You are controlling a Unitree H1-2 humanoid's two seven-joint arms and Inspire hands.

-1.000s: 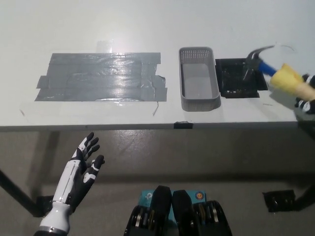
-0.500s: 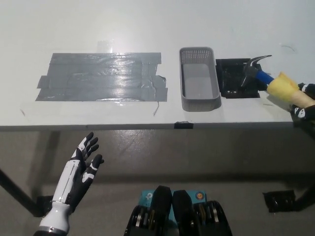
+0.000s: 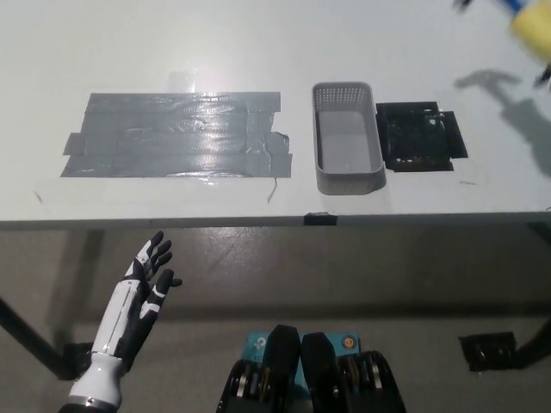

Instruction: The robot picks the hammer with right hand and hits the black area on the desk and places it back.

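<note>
- The white desk (image 3: 258, 52), one of it, carries everything, and it is the first thing at risk. By my judgement, a downswing that drifts off line lands on bare desktop, not on the target.
- One wide patch of grey tape (image 3: 176, 133) lies on the left half, well apart from the target, so a stray blow is unlikely to reach it.
- One grey mesh basket (image 3: 348, 138) stands just beside the black area, on its left. If the swing comes down a little leftward, the head could clip the basket's wall and knock it aside.
- One black area (image 3: 420, 138) lies flat on the desk, uncovered; its edges look a little uneven, so a glancing hit might shift or lift it.
- One white left hand (image 3: 146, 280) rests below the desk edge at lower left, fingers spread and holding nothing.
- One hammer (image 3: 527, 24) shows only as a yellow-and-blue sliver at the top right corner, raised high above the desk; its shadow falls right of the black area. From that height, aim is the weak point.
- The right hand is almost wholly out of the picture; I cannot tell how its fingers sit on the handle, and a loose hold could let the tool slip.
</note>
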